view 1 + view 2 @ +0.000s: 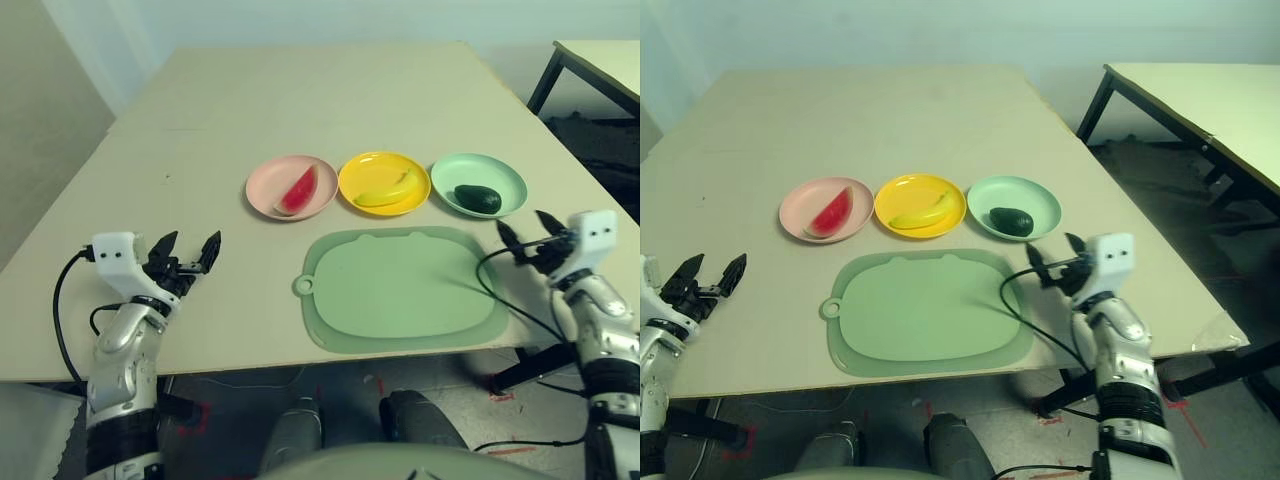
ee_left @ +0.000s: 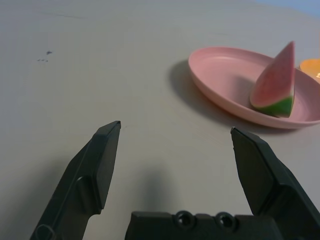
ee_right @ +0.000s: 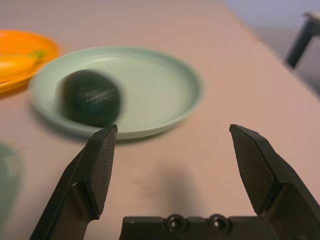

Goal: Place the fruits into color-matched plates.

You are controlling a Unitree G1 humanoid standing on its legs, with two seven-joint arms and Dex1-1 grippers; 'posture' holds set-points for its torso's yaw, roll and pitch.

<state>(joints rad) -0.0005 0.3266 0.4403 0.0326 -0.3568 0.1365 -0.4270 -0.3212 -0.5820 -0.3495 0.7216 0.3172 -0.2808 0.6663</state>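
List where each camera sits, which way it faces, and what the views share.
Left eye view: on the head, facing down at the table; both forearms show.
Right eye view: same head, same scene.
Left wrist view: on the left arm, facing the watermelon on the pink plate past the open left gripper.
Right wrist view: facing the avocado on the green plate past the open right gripper.

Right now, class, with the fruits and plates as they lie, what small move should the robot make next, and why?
Probably none on the fruit: draw both arms back. The watermelon wedge lies in the pink plate, the banana in the yellow plate, the avocado in the mint green plate. The left pincer and right pincer are open and hold nothing.
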